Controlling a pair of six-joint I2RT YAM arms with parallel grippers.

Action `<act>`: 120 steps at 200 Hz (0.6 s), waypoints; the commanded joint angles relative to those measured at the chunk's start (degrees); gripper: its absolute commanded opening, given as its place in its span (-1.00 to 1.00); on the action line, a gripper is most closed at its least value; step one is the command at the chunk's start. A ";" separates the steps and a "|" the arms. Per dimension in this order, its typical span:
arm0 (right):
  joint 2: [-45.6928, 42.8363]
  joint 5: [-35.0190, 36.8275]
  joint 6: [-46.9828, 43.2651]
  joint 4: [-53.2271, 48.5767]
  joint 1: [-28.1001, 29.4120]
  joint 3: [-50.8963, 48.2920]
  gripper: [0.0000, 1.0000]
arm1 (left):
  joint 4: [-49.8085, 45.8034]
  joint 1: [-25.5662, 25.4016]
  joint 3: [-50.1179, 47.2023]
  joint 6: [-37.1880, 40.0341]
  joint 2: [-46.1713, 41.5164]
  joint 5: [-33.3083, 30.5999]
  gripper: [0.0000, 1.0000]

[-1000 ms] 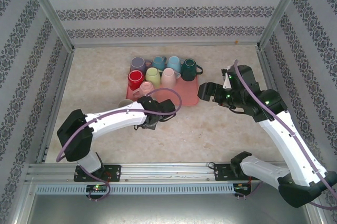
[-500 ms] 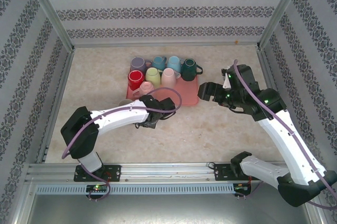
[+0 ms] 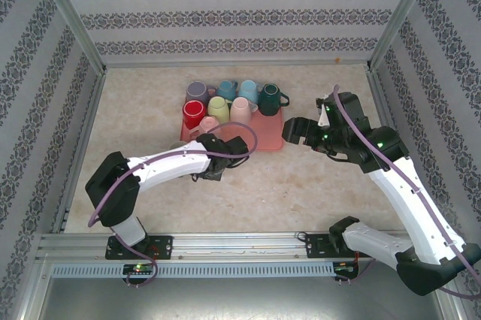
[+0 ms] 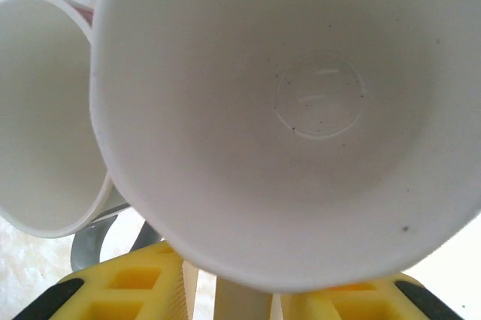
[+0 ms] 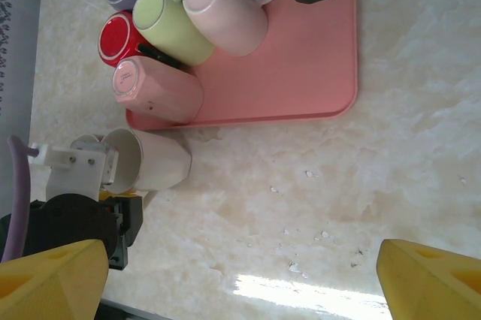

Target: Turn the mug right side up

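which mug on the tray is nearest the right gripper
The dark green mug, at the far right corner of the tray. It is the only dark one, and the rest sit further left.

Tray (image 3: 267, 136): plain salmon pink.
On tray: lavender mug (image 3: 197, 92), teal mug (image 3: 226, 90), lt blue mug (image 3: 249, 91), dk green mug (image 3: 270, 98), red mug (image 3: 193, 113), yellow-green mug (image 3: 219, 110), pale pink mug (image 3: 241, 110), rose mug (image 5: 156, 89).
Just beside tray, off it: white mug (image 5: 154, 161), off-white outside, white inside w/ small dark specks.
Table (image 3: 301, 177) under tray: cream, faint marble veining.
Walls (image 3: 240, 12) behind tray: white w/ bands of grey-purple ornament.
Left arm (image 3: 161, 170) & right arm (image 3: 409, 185): white shells, black joints.
Cable (image 3: 342, 110): purple.
Fingers (image 5: 432, 282) of right gripper (image 5: 240, 279) and of left gripper (image 4: 240, 297): yellow.
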 commanded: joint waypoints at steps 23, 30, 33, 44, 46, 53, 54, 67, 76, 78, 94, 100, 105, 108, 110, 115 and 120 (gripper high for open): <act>0.26 -0.25 -1.82 -0.36 -0.44 -0.27 0.85 | -1.08 0.77 0.42 -1.59 -3.99 0.10 -0.20; 0.21 0.00 -2.07 -0.57 -0.51 -0.02 0.86 | -1.36 0.78 0.62 -1.55 -4.67 0.47 -0.20; 0.29 0.10 -2.16 -0.67 -0.45 0.10 0.86 | -1.46 0.77 0.72 -1.59 -4.92 0.64 -0.19; 0.30 0.15 -2.81 -0.85 -0.43 0.55 0.86 | -1.48 0.77 1.14 -1.19 -6.64 1.23 -0.17; 0.30 0.15 -2.91 -0.88 -0.44 0.67 0.86 | -1.53 0.73 1.22 -1.05 -6.89 1.35 -0.16; 0.36 -0.17 -3.42 -0.74 -0.48 0.90 0.87 | -1.70 0.77 1.59 -0.71 -8.22 1.57 -0.14; 0.33 -0.27 -3.50 -0.64 -0.50 0.91 0.87 | -1.74 0.77 1.70 -0.58 -8.40 1.63 -0.14; 0.17 -3.11 -4.66 1.73 0.02 0.76 0.91 | -1.63 0.77 2.69 1.48 -11.08 2.77 -0.08; 0.21 -5.27 -5.30 3.34 0.40 0.81 0.95 | -1.36 0.77 3.62 3.78 -13.00 3.80 -0.06; 0.28 -5.58 -5.51 3.55 0.49 0.87 0.95 | -1.41 0.77 3.82 4.26 -13.33 4.08 -0.05; 0.72 -7.87 -8.23 5.09 0.95 1.48 0.96 | -1.66 1.06 5.72 7.53 -17.01 4.60 0.07; 1.20 -8.40 -9.53 5.32 0.92 1.76 0.95 | -2.50 1.68 6.61 7.75 -18.25 4.85 0.11; 1.65 -8.34 -10.59 5.50 1.06 2.07 0.95 | -2.99 2.77 7.33 8.39 -19.21 5.97 0.12; 1.93 -7.98 -11.04 5.63 1.25 2.20 0.95 | -3.29 3.55 7.90 8.80 -19.76 6.63 0.12; 2.18 -7.60 -11.36 5.77 1.36 2.27 0.96 | -3.46 4.15 8.02 9.07 -20.06 7.85 0.12; 2.71 -6.71 -12.03 6.08 1.69 2.51 0.96 | -4.03 5.71 8.86 9.64 -20.82 9.52 0.12; 3.39 -5.77 -12.98 6.39 1.96 2.81 0.95 | -4.72 7.48 9.52 10.21 -21.61 11.43 0.12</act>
